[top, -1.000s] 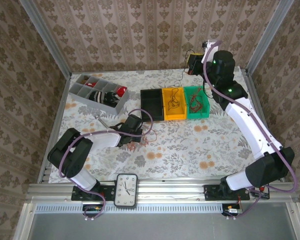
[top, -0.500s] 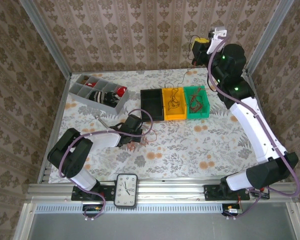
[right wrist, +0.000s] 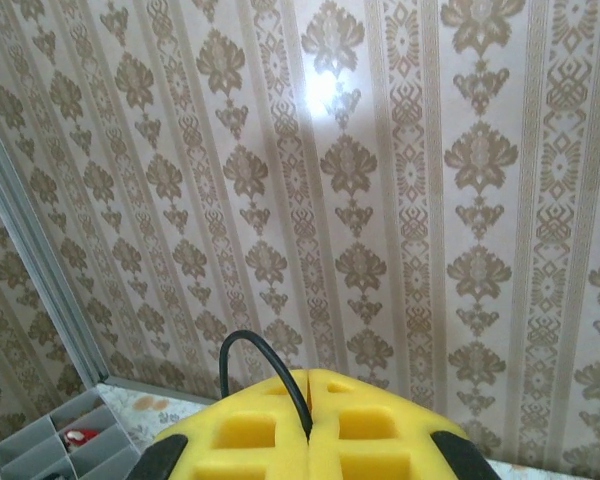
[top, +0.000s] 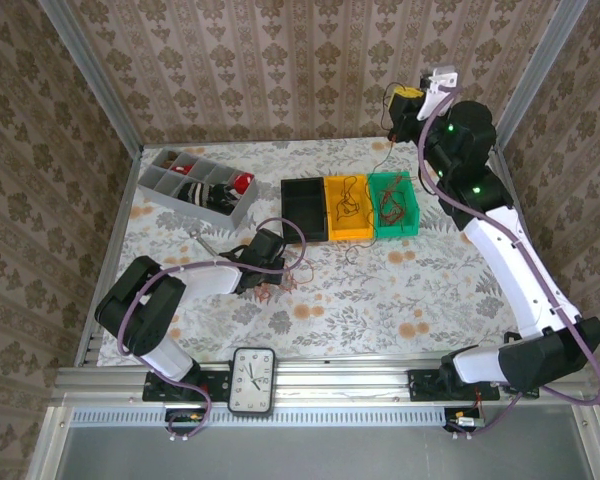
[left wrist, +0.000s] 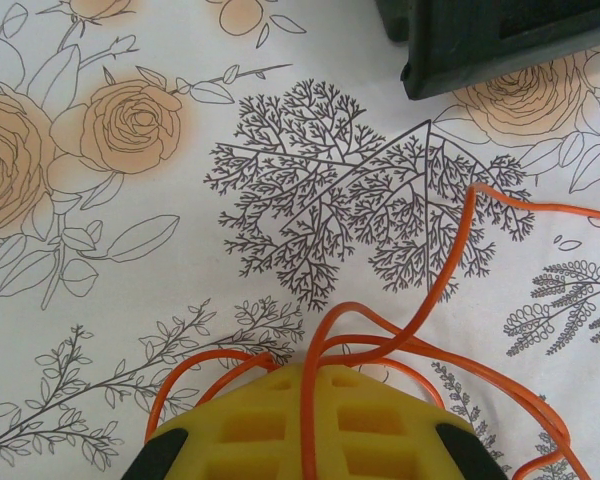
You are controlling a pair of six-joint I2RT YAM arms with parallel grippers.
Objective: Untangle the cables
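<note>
The yellow plastic bin (top: 348, 233) holds a dark brown cable loop (top: 348, 200). The adjoining green plastic bin (top: 395, 231) holds a reddish cable bundle (top: 390, 205). Both stand near the tabletop's (top: 380, 290) far edge. The left gripper (left wrist: 307, 372) pinches an orange cable (left wrist: 450, 270) that loops toward the black plastic bin (top: 304, 208). The right gripper (right wrist: 308, 378), high above the far right corner, clamps a thin dark cable (right wrist: 242, 340) hanging steeply toward the bins.

On the table (top: 380, 300): grey tray (top: 165, 195) at far-left corner; black bin (top: 304, 236), yellow bin (top: 348, 234), green bin (top: 396, 231) by the far edge; cables (top: 275, 290) left of middle.
</note>
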